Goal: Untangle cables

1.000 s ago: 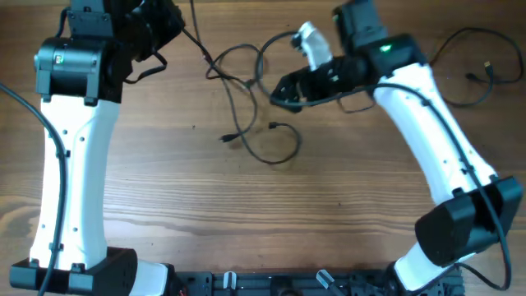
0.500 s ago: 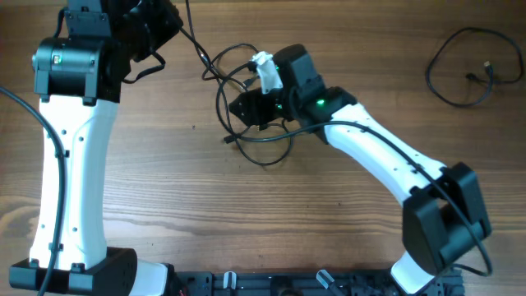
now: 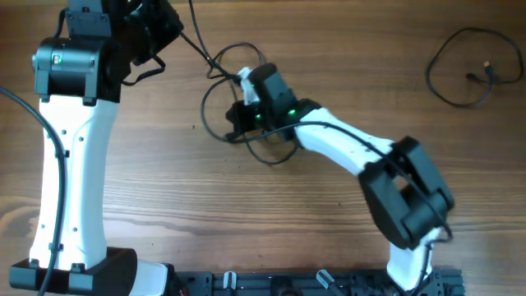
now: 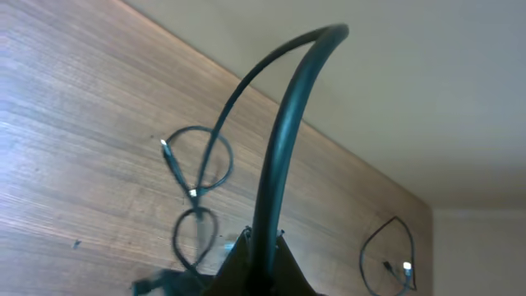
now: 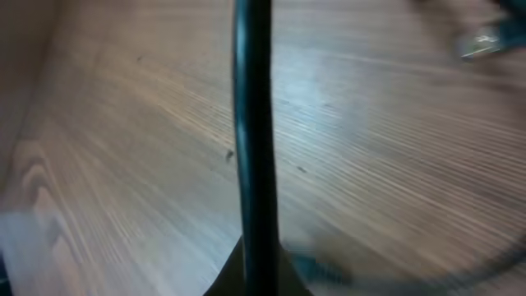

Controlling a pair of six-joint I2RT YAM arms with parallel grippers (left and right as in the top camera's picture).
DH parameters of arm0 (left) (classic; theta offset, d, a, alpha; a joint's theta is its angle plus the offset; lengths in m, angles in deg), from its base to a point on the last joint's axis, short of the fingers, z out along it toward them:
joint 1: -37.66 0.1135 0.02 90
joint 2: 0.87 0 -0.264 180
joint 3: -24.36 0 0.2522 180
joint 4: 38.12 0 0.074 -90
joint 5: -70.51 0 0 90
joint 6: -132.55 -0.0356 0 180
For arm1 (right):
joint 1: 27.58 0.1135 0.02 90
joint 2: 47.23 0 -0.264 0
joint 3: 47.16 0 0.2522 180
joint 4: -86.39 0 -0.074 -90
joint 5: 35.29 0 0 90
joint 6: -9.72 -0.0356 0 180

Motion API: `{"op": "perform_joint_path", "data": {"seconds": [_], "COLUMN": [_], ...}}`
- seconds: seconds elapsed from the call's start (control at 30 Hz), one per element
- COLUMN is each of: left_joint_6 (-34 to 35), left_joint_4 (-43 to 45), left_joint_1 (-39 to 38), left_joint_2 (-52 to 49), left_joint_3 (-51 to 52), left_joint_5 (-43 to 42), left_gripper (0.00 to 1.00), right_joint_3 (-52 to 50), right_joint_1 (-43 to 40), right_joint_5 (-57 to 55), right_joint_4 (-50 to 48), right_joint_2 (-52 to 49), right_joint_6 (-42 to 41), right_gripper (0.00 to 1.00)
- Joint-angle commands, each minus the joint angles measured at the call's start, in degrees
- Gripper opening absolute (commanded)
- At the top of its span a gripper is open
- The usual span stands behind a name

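Observation:
The cables (image 3: 246,62) lie as thin black loops at the table's upper middle. One strand runs taut up-left to my left gripper (image 3: 170,29), which is shut on it. In the left wrist view that cable (image 4: 283,131) rises from between the shut jaws of the left gripper (image 4: 263,244), with loops (image 4: 200,168) on the wood beyond. My right gripper (image 3: 234,121) is down in the tangle's left side. The right wrist view is blurred. There the right gripper (image 5: 259,267) is shut on a black cable (image 5: 253,123) that stands straight up from the jaws. A plug end (image 5: 483,39) shows at upper right.
A separate black cable (image 3: 464,70) lies coiled at the table's far right corner, also seen as a loop (image 4: 393,255) in the left wrist view. The white right arm (image 3: 345,148) stretches across the table's middle. The left arm (image 3: 70,140) stands along the left side.
The right arm swung left from the upper right down into the tangle, and its gripper went from open to shut on a cable. The loops stayed nearly in place. The left arm held still.

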State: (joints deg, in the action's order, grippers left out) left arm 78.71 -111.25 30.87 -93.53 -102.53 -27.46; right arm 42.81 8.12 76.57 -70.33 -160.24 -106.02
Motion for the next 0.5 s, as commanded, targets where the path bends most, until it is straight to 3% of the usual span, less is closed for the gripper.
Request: {"op": "perform_joint_path", "data": {"seconds": [0.0,0.13,0.27,0.33,0.47], "left_joint_6": [0.11,0.09,0.04,0.04,0.07], "left_joint_4": [-1.86,-6.49,-10.12,-11.8,-14.67], "left_joint_1": [0.22,0.22,0.22,0.22,0.74], "left_joint_2": [1.36,1.01,0.92,0.92,0.87], "left_joint_3": [-0.52,-0.5,-0.46,-0.46,-0.46], "left_joint_5": [6.47,15.34,23.47,29.51,37.75], "left_gripper": [0.04,0.04,0.04,0.04,0.04], "right_joint_3": [0.26,2.4,2.67,2.73,2.73], "right_joint_1": [-7.32,-21.24,-40.39,-49.66,-60.7], "right_joint_5": [-1.31,-1.22,1.88,4.07,6.12], "right_joint_4": [5.66,15.04,14.99,14.05,11.23], "right_joint_2": [16.44,32.35,43.19,45.22,44.17], "right_joint_6": [3.1,3.45,2.91,1.68,0.68], "right_gripper": [0.04,0.04,0.04,0.04,0.04]}}
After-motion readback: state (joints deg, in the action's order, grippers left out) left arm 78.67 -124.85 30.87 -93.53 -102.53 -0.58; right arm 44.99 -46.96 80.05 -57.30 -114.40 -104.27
